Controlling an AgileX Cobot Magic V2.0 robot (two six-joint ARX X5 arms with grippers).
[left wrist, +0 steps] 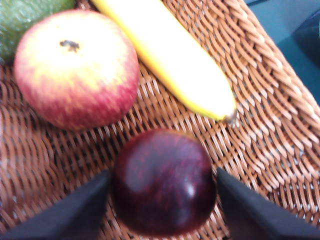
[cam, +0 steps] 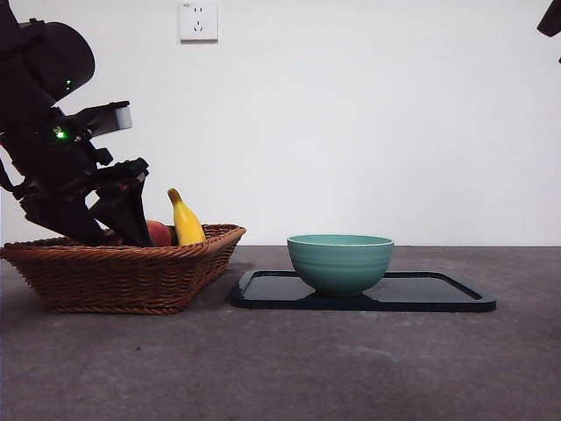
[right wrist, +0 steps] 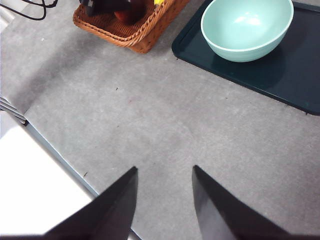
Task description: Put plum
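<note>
The plum (left wrist: 162,182), dark maroon and smooth, lies on the wicker floor of the basket (left wrist: 260,100). My left gripper (left wrist: 162,172) is opening around it, with one black jaw on each side. In the front view that gripper (cam: 123,228) reaches down into the basket (cam: 123,272) at the left, and the arm and the basket wall hide the plum. My right gripper (right wrist: 165,172) hangs open over bare grey table, holding nothing, and shows only as a dark tip (cam: 550,17) at the top right corner.
Beside the plum in the basket lie a red-yellow apple (left wrist: 75,67), a banana (left wrist: 170,55) and a green fruit (left wrist: 25,15). A teal bowl (cam: 340,261) stands on a dark tray (cam: 438,294) right of the basket. A white block (right wrist: 30,190) sits at the table's edge.
</note>
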